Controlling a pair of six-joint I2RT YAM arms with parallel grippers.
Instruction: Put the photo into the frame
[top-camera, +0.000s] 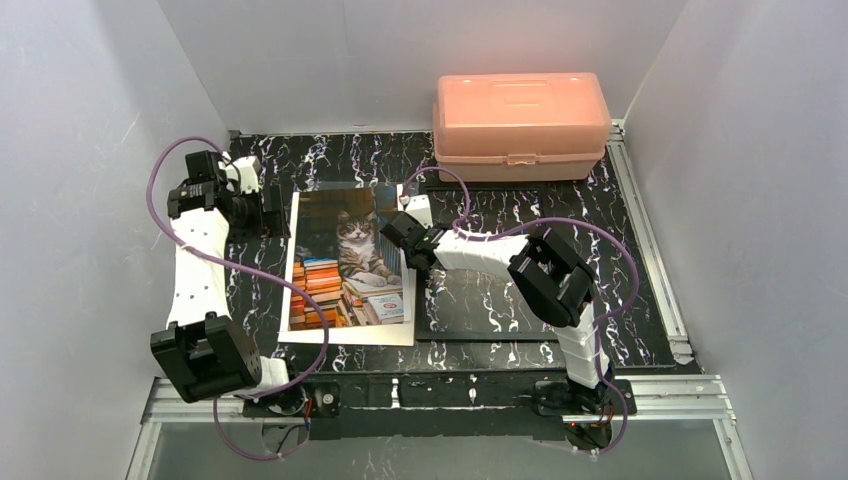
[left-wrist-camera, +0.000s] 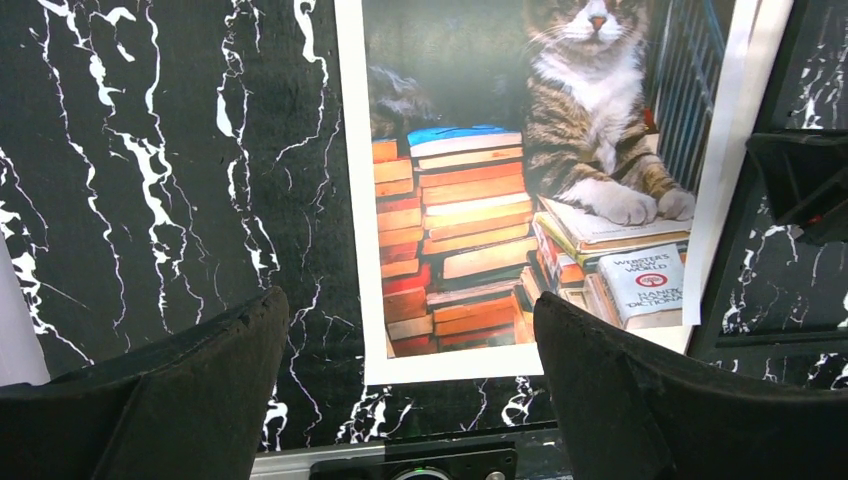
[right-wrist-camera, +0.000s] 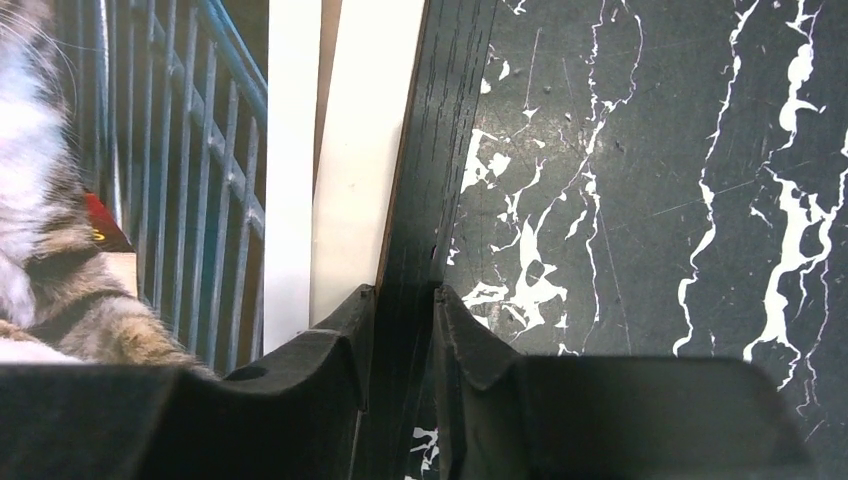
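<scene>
The photo (top-camera: 345, 265), a cat among stacked books with a white border, lies face up left of the table's middle. To its right lies the black frame (top-camera: 480, 300), whose left bar (right-wrist-camera: 425, 180) runs along the photo's right border (right-wrist-camera: 290, 170). My right gripper (top-camera: 405, 232) is shut on that bar, one finger on each side (right-wrist-camera: 402, 290). My left gripper (top-camera: 262, 212) hovers by the photo's left side. Its jaws stand wide open and empty (left-wrist-camera: 408, 298) over the photo's lower border (left-wrist-camera: 450, 365). The frame's bar (left-wrist-camera: 725, 270) shows at the right of the left wrist view.
A pink plastic box (top-camera: 520, 125) stands at the back right, against the rear wall. White walls close in the black marbled table (top-camera: 640, 260) on three sides. A metal rail (top-camera: 450, 392) runs along the near edge by the arm bases.
</scene>
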